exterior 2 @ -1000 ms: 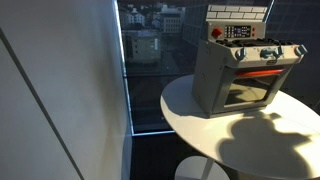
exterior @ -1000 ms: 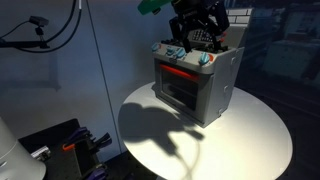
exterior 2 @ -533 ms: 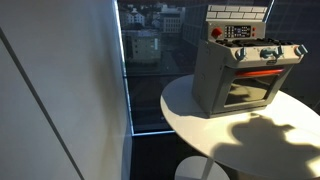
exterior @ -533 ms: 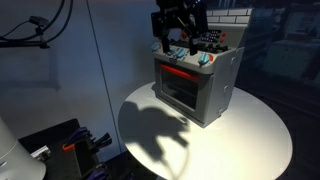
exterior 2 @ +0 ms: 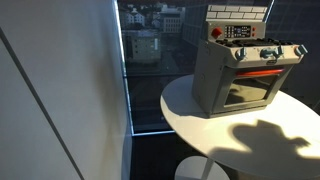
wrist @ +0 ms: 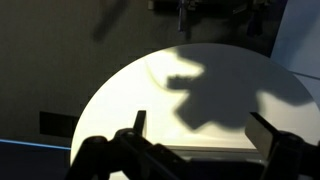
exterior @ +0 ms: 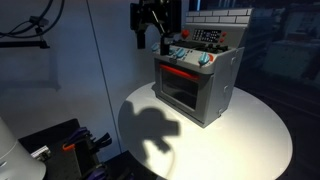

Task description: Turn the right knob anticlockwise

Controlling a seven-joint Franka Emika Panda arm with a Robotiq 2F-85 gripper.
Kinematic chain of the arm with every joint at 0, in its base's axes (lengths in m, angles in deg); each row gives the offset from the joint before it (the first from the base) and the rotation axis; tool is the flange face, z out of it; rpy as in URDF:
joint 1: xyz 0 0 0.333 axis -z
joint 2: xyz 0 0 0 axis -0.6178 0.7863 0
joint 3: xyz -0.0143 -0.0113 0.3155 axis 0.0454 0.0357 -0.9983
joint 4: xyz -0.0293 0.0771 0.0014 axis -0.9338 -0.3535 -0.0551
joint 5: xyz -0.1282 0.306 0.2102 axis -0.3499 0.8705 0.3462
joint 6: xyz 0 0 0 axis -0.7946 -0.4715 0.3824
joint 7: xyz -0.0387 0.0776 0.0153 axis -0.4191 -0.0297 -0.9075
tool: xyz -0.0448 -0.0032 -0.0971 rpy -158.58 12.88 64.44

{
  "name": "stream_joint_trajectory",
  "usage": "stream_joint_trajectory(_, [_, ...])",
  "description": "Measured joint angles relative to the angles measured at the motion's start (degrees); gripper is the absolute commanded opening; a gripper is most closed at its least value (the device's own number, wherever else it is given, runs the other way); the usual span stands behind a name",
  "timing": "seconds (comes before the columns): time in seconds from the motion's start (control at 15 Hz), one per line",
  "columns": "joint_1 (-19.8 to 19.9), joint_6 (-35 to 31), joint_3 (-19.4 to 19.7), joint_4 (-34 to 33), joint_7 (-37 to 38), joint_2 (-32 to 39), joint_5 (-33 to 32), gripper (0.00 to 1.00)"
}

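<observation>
A grey toy oven (exterior: 195,88) stands on the round white table (exterior: 250,140), and it shows in both exterior views (exterior 2: 240,85). Its row of small pale-teal knobs runs along the top front. The right knob (exterior: 206,61) is the right-end one, also seen in an exterior view (exterior 2: 297,51). My gripper (exterior: 150,42) hangs in the air up and to the left of the oven, apart from the knobs. In the wrist view its fingers (wrist: 205,128) are spread wide with nothing between them. The knobs do not show in the wrist view.
A window wall (exterior 2: 150,60) stands beside the table. Dark equipment (exterior: 70,145) sits low on the floor side. The table's edge (wrist: 100,95) curves below the gripper, with the arm's shadow (wrist: 215,90) on it.
My gripper has moved leftward from above the oven's top to the air beside its left end. Its shadow on the table shifted with it. The oven has not moved.
</observation>
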Motion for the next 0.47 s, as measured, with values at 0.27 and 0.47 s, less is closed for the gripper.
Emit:
stream_joint_trajectory(0.27, [0.0,3.8,0.1,-0.6,0.0,-0.4,0.7,1.00])
stream_joint_trajectory(0.47, [0.0,3.7,0.1,-0.5,0.0,-0.2,0.7,1.00])
